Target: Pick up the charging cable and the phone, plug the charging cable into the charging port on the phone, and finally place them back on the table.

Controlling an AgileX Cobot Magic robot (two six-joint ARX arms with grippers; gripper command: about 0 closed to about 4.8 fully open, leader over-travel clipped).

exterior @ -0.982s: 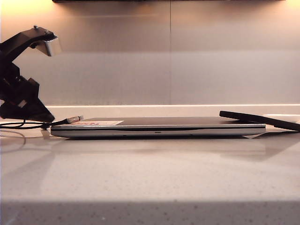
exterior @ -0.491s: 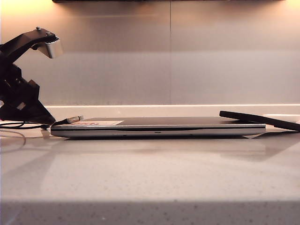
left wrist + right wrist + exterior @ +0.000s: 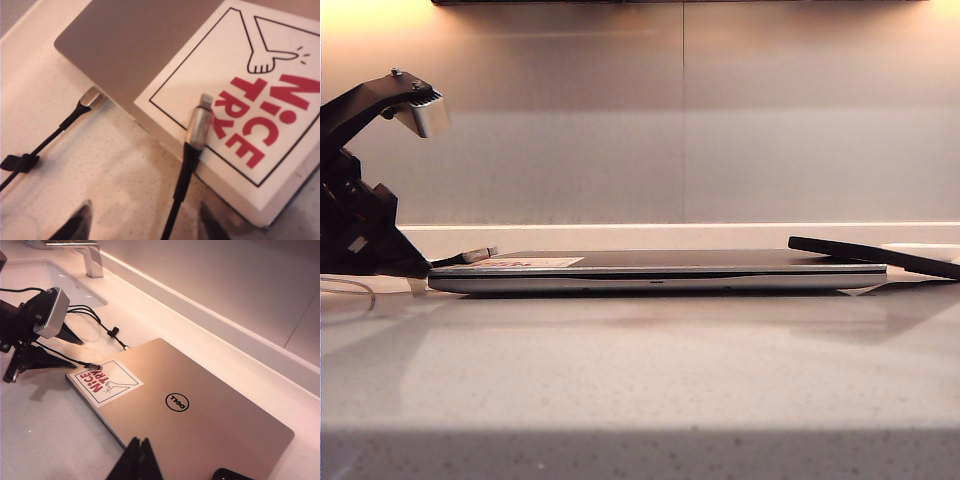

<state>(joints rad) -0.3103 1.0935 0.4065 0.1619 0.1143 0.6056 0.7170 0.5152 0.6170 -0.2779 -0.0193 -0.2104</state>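
The left gripper point(image 3: 142, 222) hovers low over the counter point(image 3: 640, 370) at the laptop's point(image 3: 200, 415) sticker corner, its two fingers apart with the cable point(image 3: 182, 175) running between them. The cable's silvery plug point(image 3: 200, 125) lies on the sticker point(image 3: 250, 100), pointing to about 1 o'clock from the gripper in the left wrist view. A second cord point(image 3: 60, 127) ends against the laptop's edge at about 10 o'clock.

The right gripper point(image 3: 136, 460) hangs above the laptop's near side, fingers pressed together and empty. The phone point(image 3: 875, 255) rests tilted at the laptop's far right end in the exterior view, at 3 o'clock, well apart from both grippers.

Risks, as I judge them: the cord is thin and round, so a closing grip may roll it aside or pinch it too far behind the plug, leaving the tip floppy for insertion. Descending too far could scrape the fingers on the laptop's corner. The neighbouring cord could be snagged or mistaken for the target.
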